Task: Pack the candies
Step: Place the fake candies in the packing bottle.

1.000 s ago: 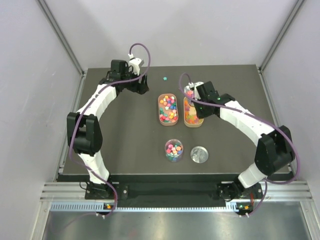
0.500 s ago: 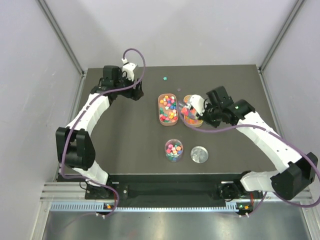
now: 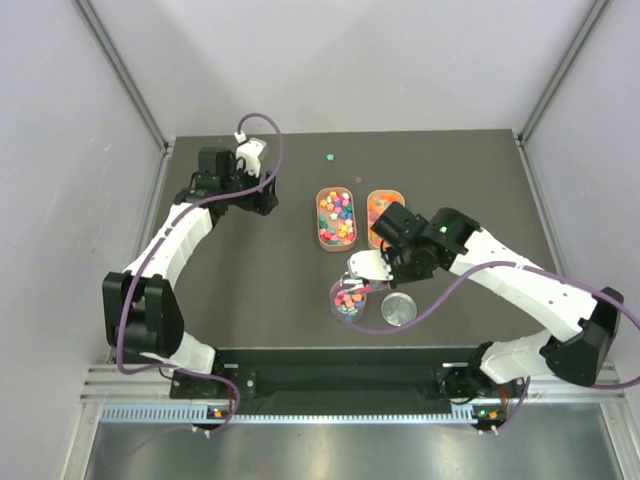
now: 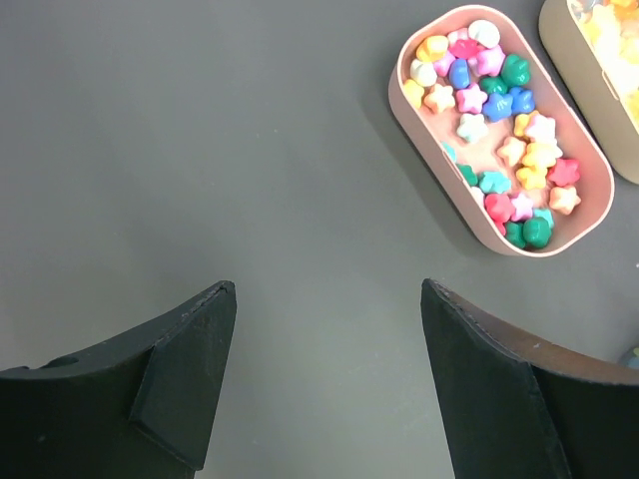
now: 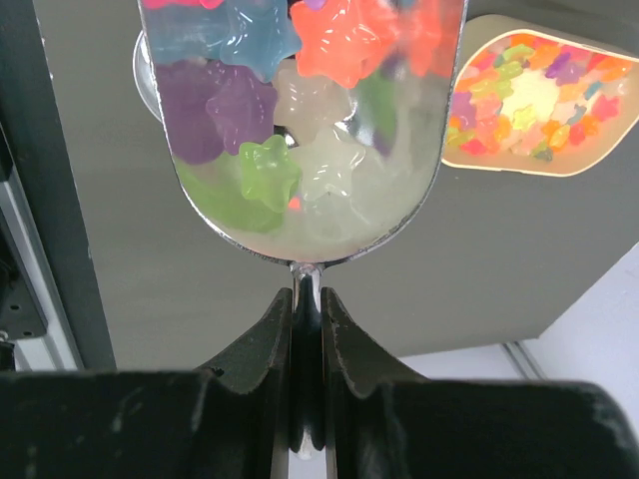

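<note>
With right claw [image 5: 307, 299] pinching the handle of a scoop [image 5: 310, 254] heaped with candies [image 5: 268, 170] at the near clear jar [image 3: 335, 305], and left claw [image 4: 326, 299] spread idle left of the pink tray [image 4: 431, 185], tip slowly to avoid spilling onto the table [image 3: 250, 290] or knocking the jar.

A dark matte table [image 3: 250, 290] lies under the scoop [image 3: 364, 266] and spreads well out on every side of it. Beyond the scoop stands a pale back wall [image 3: 340, 60]. A left wall [image 3: 60, 250] and a right wall [image 3: 600, 200] of the same pale tone close in the sides. Slim metal posts [image 3: 120, 75] run up the two back corners. Nearer than the scoop, a ribbed metal rail [image 3: 330, 385] edges the table, with a shiny steel sheet [image 3: 330, 450] below it. The light is soft and even.
</note>
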`<state>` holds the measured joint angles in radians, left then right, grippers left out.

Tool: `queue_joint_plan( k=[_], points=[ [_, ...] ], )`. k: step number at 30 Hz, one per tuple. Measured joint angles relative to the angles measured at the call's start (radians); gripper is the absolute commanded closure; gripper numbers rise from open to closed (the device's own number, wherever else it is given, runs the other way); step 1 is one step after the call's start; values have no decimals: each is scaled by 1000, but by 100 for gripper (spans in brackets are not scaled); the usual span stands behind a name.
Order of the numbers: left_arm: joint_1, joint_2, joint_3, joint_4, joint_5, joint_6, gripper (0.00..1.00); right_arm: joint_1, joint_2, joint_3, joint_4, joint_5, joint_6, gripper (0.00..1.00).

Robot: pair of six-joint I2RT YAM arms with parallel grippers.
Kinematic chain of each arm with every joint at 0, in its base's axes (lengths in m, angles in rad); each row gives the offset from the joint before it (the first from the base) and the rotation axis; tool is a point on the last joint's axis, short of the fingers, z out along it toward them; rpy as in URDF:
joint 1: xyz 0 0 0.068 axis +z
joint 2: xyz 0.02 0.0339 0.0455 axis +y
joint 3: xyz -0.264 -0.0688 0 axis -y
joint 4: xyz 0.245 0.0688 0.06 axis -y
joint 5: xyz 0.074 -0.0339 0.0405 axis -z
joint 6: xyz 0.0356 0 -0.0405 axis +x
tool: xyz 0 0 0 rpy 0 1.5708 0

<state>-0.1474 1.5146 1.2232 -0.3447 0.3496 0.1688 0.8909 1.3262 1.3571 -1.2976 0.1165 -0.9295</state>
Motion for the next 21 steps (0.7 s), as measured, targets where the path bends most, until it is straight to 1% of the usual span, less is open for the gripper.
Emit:
queue_joint_plan(
  k=[7, 21],
  points=[
    [5, -39, -62, 11, -3, -23, 21, 64, 96, 39, -34, 107, 18, 100],
    [18, -99, -131, 41, -4, -46, 20, 178, 100, 27, -40, 362, 5, 100]
  ],
)
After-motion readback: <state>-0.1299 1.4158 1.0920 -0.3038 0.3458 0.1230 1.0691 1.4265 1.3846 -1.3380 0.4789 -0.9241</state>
